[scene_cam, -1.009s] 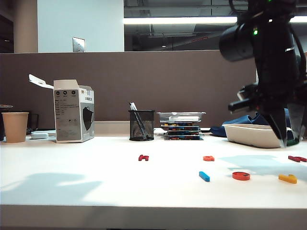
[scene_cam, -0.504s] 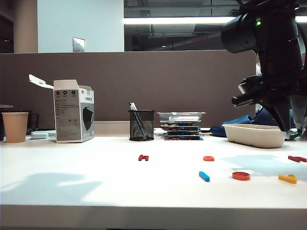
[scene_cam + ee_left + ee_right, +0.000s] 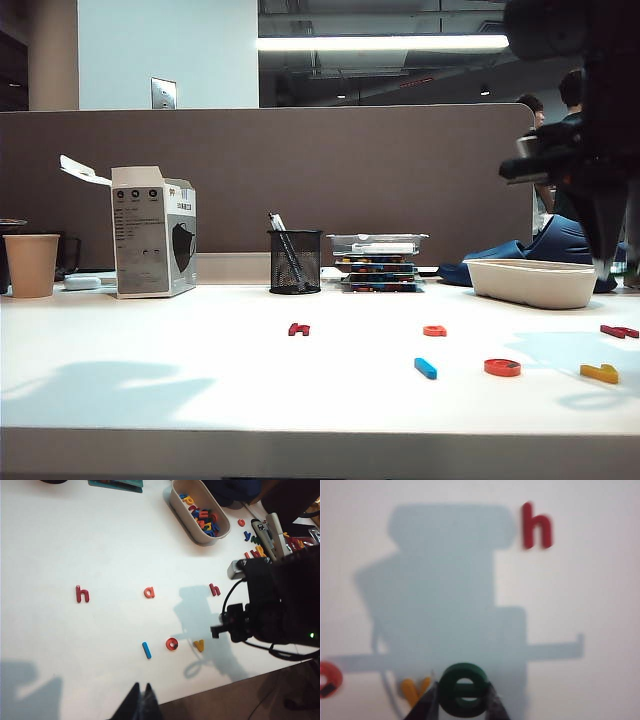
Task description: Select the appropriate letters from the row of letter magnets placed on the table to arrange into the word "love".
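White table (image 3: 200, 400); right tool (image 3: 462, 700) grips green e (image 3: 464, 687).

On the white table (image 3: 75, 535), three of the chosen letters lie flat in a short row at lower centre of the left wrist view: a blue "l" (image 3: 146, 650), tilted; just beside it an orange-red "o" (image 3: 172, 644); then a yellow "v" (image 3: 199, 645). The dark green "e" (image 3: 464, 689) sits upright at the bottom centre of the right wrist view, pinched between the right gripper's (image 3: 462, 700) fingertips above the table.
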`<state>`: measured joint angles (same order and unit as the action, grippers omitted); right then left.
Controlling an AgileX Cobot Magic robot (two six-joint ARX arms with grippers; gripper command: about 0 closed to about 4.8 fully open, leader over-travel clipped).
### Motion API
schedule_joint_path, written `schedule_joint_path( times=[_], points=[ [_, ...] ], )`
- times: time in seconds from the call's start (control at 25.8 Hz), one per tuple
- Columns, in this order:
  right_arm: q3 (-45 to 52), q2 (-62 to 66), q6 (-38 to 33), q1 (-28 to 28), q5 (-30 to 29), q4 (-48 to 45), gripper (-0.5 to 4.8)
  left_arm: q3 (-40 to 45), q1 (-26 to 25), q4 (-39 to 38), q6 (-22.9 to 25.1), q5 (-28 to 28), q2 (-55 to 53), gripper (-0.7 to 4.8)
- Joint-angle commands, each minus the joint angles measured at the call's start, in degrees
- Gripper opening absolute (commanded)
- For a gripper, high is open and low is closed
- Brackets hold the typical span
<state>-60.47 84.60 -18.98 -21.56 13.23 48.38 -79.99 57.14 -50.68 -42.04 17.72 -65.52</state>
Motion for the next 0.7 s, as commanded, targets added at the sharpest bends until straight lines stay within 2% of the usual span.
schedule_joint_path(
  times=[0.04,0.35,0.7],
  points=[
    [4.92,-1.79,0.20,-0.04,-3.50,-4.52,0.84,-0.15,-0.11,0.17,0.24,0.09,0.17,-0.04],
    [14.69,-1.77,0.87,0.72,-3.52,-10.51,0.84,-0.15,-0.11,0.17,0.24,0.04,0.17,-0.04],
    [14.95,-1.68,2.99,5.86,-5.22,-11.98,0.84,-0.15,-0.11,0.17,0.24,0.07,0.17,-0.05]
  ],
)
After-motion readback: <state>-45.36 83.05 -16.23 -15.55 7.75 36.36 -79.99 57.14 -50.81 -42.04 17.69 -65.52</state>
